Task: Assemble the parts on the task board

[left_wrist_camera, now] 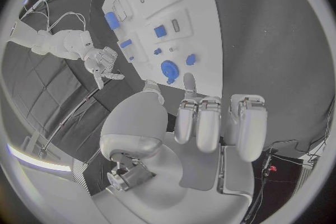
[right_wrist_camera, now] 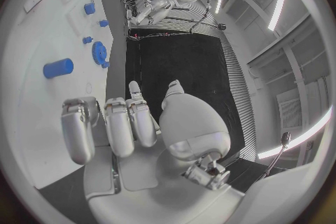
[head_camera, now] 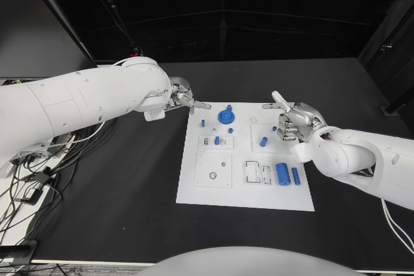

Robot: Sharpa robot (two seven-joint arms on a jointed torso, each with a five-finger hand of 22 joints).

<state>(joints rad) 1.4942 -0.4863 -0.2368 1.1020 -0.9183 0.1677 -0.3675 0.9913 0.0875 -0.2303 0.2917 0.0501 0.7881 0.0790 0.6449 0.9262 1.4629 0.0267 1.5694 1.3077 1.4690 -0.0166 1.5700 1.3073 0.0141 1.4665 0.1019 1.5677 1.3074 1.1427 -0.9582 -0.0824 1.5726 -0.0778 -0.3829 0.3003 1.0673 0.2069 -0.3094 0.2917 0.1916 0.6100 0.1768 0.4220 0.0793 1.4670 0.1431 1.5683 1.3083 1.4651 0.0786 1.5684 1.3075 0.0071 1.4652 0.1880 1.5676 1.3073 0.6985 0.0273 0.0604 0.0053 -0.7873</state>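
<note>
- The task board (head_camera: 246, 192), a white plate, lay mid-table with bare black table (head_camera: 129, 216) along its near and side edges.
- Blue parts stood on it: a gear (head_camera: 226, 116) near the far edge, a cylinder (head_camera: 282, 172) toward the right.
- The left hand (head_camera: 181, 98) hovered at the far-left corner, fingers curled, holding nothing.
- The right hand (head_camera: 296, 119) sat over the right edge, curled, empty.

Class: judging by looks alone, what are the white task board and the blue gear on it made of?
White flat task board: probably matte plastic; even, glare-free surface with shallow recesses. Blue toothed gear: likely moulded or printed plastic; uniform saturated colour, no metallic shine.
</note>
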